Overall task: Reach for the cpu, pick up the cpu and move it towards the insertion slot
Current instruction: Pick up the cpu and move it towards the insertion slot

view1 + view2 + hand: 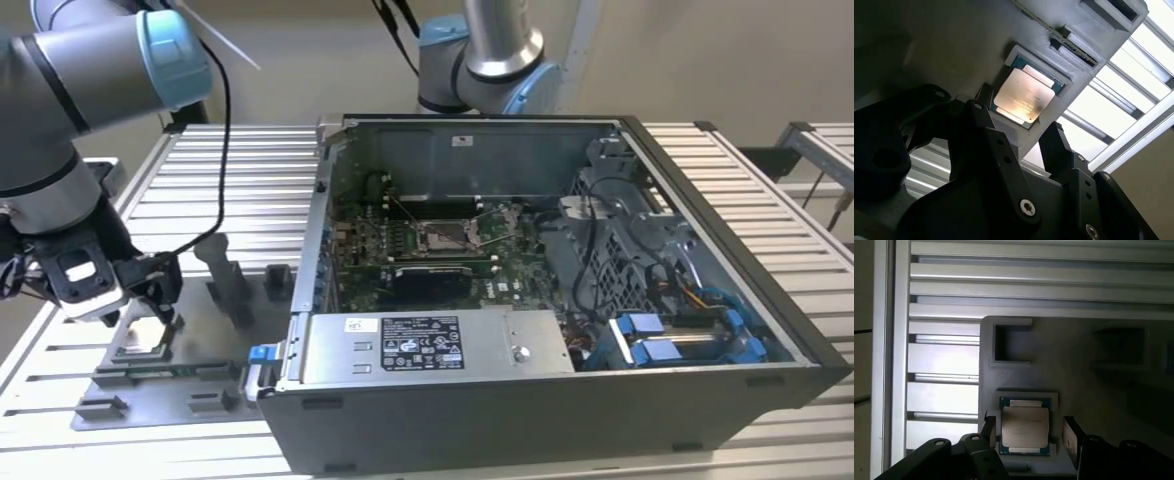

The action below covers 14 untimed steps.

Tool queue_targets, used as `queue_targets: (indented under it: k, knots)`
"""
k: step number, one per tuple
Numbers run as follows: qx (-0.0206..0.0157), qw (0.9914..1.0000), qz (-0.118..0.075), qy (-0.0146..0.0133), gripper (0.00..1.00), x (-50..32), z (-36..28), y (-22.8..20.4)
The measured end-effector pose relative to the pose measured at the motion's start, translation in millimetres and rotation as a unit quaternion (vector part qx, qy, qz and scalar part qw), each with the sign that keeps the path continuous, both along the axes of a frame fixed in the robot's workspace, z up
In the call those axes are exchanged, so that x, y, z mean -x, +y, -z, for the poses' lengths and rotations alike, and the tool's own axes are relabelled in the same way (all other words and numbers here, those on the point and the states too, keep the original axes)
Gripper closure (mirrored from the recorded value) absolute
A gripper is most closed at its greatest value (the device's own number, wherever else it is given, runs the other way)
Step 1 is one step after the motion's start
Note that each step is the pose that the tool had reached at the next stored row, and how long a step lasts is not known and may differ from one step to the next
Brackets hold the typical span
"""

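The cpu (1024, 427), a small pale square chip, lies flat in a recess of the grey fixture plate (1079, 380). My gripper (1029, 434) is open just above it, with one black finger (988, 427) on each side of the chip and small gaps between. The second wrist view shows the cpu (1023, 100) framed by the fingers (1056, 142) of the gripper (1021, 122). In the exterior view the gripper (144, 312) hovers over the cpu (143, 340) at the exterior view's left. The insertion slot (441, 235) sits in the green board inside the open computer case.
The computer case (561, 400) stands on the slatted metal table (240, 180), at the exterior view's right of the fixture plate (200, 360). Upright grey fixture blocks (227, 285) rise from the plate near the gripper. A second arm base (487, 60) stands behind the case.
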<state>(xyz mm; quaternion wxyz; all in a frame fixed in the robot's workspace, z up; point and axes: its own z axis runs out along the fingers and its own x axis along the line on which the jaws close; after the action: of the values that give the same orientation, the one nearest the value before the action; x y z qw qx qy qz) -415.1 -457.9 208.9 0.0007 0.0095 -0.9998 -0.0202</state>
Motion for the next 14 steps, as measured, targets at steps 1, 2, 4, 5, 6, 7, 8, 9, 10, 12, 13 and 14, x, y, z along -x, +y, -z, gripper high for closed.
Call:
queue_targets:
  k: [1,2,4,5,6,7,8,9,10,12,13,14]
  knots:
    - [0.0000,1.00000,0.000,-0.0001,0.00,0.0,1.4,-0.2]
    - [0.0000,1.00000,0.000,0.0000,0.00,0.0,2.8,-0.5]
    - [0.0000,1.00000,0.000,0.0000,0.00,0.0,5.5,-1.4]
    - [0.0000,1.00000,0.000,0.0000,0.00,0.0,6.8,-1.9]
    - [0.0000,1.00000,0.000,0.0000,0.00,0.1,7.9,-2.3]
    - [0.0000,1.00000,0.000,0.0000,0.00,0.3,9.0,-2.5]
    - [0.0000,1.00000,0.000,0.0000,0.00,0.6,9.9,-2.8]
    - [0.0000,1.00000,0.000,0.0000,0.00,1.0,10.8,-3.1]
    - [0.0000,1.00000,0.000,0.0000,0.00,1.4,11.6,-3.2]
    - [0.0000,1.00000,0.000,0.0000,0.00,1.9,13.4,-3.7]
    - [0.0000,1.00000,0.000,-0.0001,0.00,2.1,14.3,-3.9]
    - [0.0000,1.00000,0.000,-0.0001,0.00,2.3,15.2,-4.1]
